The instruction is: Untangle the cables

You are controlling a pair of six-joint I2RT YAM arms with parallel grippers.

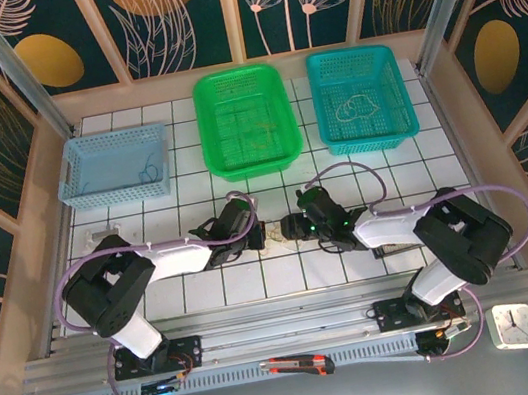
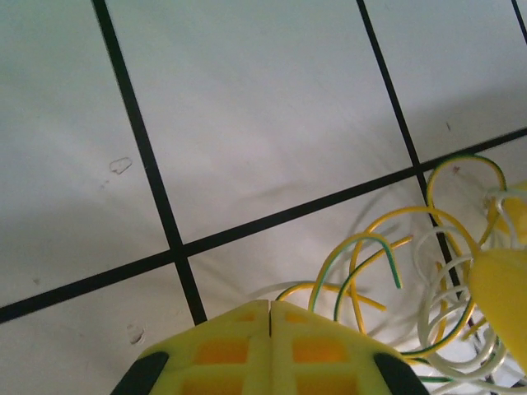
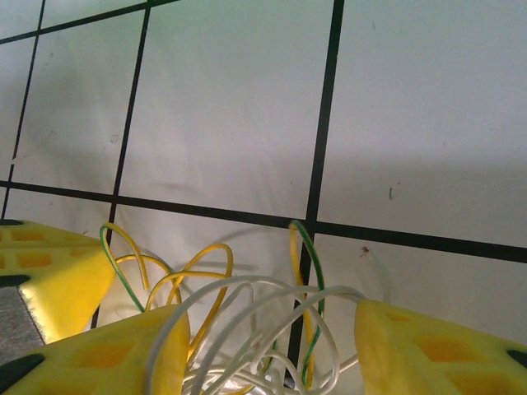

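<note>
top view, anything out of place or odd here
What looks like a red-and-black box cutter lies on the front rail between the arm bases, off the tiled table and away from the cables. Nothing looks spilled or damaged.

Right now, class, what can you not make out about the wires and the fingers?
Left wrist view: whether the shut left fingers pinch any wires; their bulk hides it.
Right wrist view: the loops' lower ends, cut by the bottom edge between the right fingers.
Top view: single strands, too small.
</note>
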